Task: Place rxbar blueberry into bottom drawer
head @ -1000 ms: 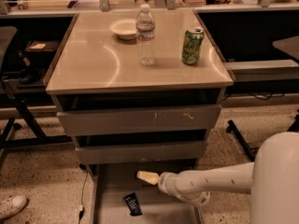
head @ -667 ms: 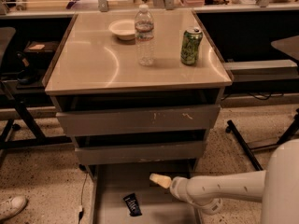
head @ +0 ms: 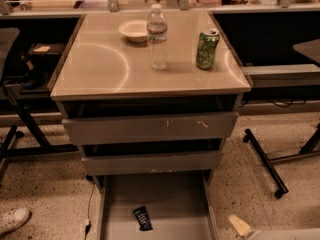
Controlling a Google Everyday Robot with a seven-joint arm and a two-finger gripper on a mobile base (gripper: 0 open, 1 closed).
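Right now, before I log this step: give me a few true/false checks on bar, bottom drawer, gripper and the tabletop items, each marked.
1. The bar lies on the floor of the bottom drawer. True.
2. The gripper is holding the bar. False: it is at the view's lower right, past the drawer's right side and apart from the bar.
3. The can stands upright on the tabletop, right of the bottle in the view. True.
4. The bowl is in the middle drawer. False: it is on the tabletop, behind the bottle.
5. The bottom drawer is shut. False: it is pulled open.
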